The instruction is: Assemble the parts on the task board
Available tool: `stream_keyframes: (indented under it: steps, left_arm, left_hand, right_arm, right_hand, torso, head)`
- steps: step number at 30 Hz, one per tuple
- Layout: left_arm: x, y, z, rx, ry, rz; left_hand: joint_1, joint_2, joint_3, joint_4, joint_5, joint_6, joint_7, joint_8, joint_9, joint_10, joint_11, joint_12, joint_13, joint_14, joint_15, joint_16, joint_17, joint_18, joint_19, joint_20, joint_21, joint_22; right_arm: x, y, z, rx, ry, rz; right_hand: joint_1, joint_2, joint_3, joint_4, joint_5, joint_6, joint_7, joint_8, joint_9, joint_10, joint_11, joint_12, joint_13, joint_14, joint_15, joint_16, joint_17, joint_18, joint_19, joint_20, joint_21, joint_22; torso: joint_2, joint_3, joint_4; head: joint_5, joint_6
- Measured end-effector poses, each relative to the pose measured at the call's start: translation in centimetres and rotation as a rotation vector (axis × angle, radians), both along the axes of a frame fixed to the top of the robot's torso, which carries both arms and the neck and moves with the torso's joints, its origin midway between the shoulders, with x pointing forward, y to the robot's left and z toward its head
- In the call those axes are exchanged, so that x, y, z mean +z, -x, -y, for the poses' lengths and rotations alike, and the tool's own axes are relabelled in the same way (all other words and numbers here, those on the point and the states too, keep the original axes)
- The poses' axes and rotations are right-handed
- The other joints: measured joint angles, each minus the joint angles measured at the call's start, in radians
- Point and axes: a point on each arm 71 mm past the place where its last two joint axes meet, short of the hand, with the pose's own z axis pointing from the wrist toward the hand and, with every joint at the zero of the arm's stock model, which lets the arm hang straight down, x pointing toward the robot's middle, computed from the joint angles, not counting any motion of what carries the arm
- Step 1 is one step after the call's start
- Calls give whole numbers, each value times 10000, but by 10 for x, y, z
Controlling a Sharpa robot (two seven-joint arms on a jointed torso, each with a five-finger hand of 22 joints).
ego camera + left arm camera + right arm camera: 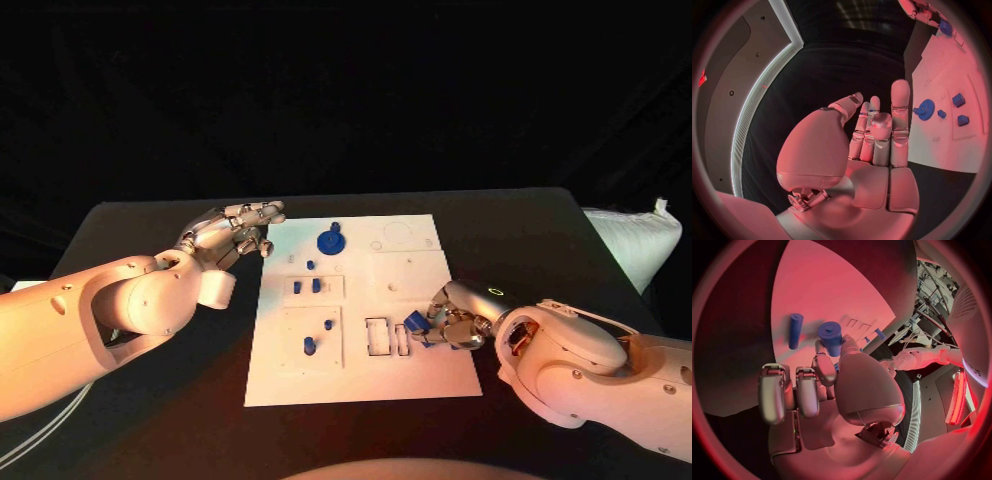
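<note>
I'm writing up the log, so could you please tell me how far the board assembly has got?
Done, it seems: several blue parts already sit on the task board, among them a round blue part near its far edge. In hand: the right hand holds a blue cylinder by the rectangular slots. Left: those slots look empty, and the left hand hovers open, holding nothing.

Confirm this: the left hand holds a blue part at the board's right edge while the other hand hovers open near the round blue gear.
Wrong hands. In the head view the right hand holds the blue part at the right edge of the task board, and the left hand hovers open near the round blue gear.
</note>
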Motion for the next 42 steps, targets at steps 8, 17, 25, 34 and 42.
stream_keyframes:
  steps: [8, 17, 25, 34, 42]
  left_arm:
    - [0, 0, 0, -9, 3, -4]
    - [0, 0, 0, -29, 12, -6]
    - [0, 1, 1, -55, 25, -7]
    - [0, 1, 2, -81, 37, -8]
    - [0, 1, 2, -91, 42, -7]
  left_hand:
    - [0, 0, -30, 30, 0, 0, 0, 0, 0, -37, -36, 69, -1, 0, 0, 0, 0, 0, 0, 0, -51, -20]
    - [0, 0, -30, 30, 0, 0, 0, 0, 0, -37, -36, 75, -1, 0, 0, 0, 1, -1, 0, 0, -51, -21]
    - [0, 0, -30, 30, 0, 0, 0, 0, 0, -37, -36, 75, -2, 0, 0, 0, 1, 0, 0, 0, -51, -20]
    - [0, 0, -30, 30, 0, 0, 0, 0, 0, -36, -36, 75, -2, 0, 0, 0, 1, 0, 0, 0, -50, -20]
    - [0, 0, -30, 30, 0, 0, 0, 0, 0, -36, -36, 74, 6, 0, 0, 0, 2, -1, 0, 0, -50, -19]
  right_arm:
    - [9, 3, -3, -492, -1040, 4]
    - [6, 3, -16, -650, -1753, -646]
    - [1, 4, -32, -430, -1998, -1249]
    - [-3, 1, -39, -322, -1901, -1483]
    - [-7, -3, -41, -233, -1663, -1500]
  right_hand:
    - [0, 0, 24, 116, 633, 0, 0, 0, 0, -35, -35, 0, -1, 14, -14, -1, -1, 4, 0, 0, 0, -1]
    - [-15, 15, -82, 292, 766, 0, 0, -9, 1, -35, -35, 0, -1, 14, -13, -2, 7, 17, 0, 1, 38, 7]
    - [-395, 380, -269, 377, 975, 73, 73, 3, 8, -36, -35, 0, 91, 14, -13, 37, 6, -89, 0, 1, 77, 7]
    - [-583, 318, -367, 392, 710, 73, 72, 79, 587, -70, -70, 2, 96, 11, -88, 36, 5, -128, -19, -51, 77, 5]
    - [-1351, 436, -881, 375, -1233, 399, -253, 188, 857, -66, -108, 213, 389, 20, -120, 36, 4, -129, -1, -71, 77, 4]
  torso:
    - [0, 0, 5]
    - [5, -17, 34]
    - [12, -28, 58]
    - [6, -39, 73]
    - [2, -45, 95]
  head:
    - [-1, 12]
    - [-8, -25]
    - [11, -63]
    - [27, -71]
    - [16, -73]
